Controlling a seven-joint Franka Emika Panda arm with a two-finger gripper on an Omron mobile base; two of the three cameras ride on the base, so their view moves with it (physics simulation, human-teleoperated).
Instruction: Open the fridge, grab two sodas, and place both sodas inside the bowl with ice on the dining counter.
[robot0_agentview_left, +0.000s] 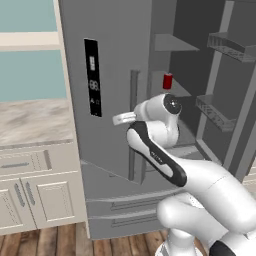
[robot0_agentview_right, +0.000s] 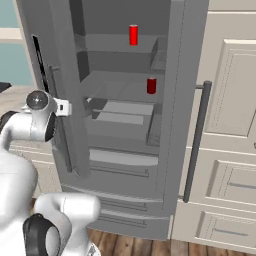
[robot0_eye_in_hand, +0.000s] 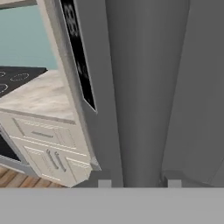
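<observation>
On the left we see the fridge (robot0_agentview_left: 110, 60) with its display-panel door (robot0_agentview_right: 60, 75) swung out, and our gripper (robot0_agentview_left: 122, 119) sits right at that door's vertical bar handle (robot0_eye_in_hand: 144, 87). In the hand view the handle runs straight up between the two fingertips (robot0_eye_in_hand: 104, 183), so the jaws stand apart on either side of it; whether they actually press on it we cannot tell.

Moving right, the fridge interior is open to us. One soda (robot0_agentview_right: 133, 35) stands upright on an upper shelf (robot0_agentview_right: 115, 50), and a second soda (robot0_agentview_right: 151, 85) stands upright on the shelf below, toward the right side. The right door (robot0_agentview_right: 187, 75) is also swung open.

We judge the cans to be light, rigid and smooth-walled, so they could slip or tip if nudged. The best hold is probably across the middle of the cylinder, jaws on opposite sides, approaching level from the front so the can is not knocked backward. The lower can looks the easier reach; the upper one calls for a higher, more extended arm.
</observation>
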